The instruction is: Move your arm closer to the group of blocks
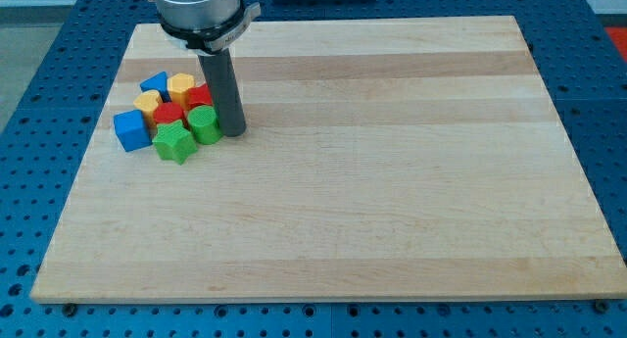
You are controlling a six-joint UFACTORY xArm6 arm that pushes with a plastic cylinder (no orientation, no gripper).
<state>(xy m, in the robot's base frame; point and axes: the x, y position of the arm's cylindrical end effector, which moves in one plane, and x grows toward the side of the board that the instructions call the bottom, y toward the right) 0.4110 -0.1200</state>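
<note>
The dark rod's tip point(234, 133) is seen touching the green cylinder block point(205, 124) at the cluster's right edge on the far-left wooden tabletop point(392, 181); no pincer is fitted; the approach is judged essentially done

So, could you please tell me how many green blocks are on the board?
2: a green star block at the cluster's bottom edge, and a green round block beside my tip. None seem hidden.

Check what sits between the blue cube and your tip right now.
In the camera view, the green star and green cylinder lie between the blue cube and my tip.
</note>
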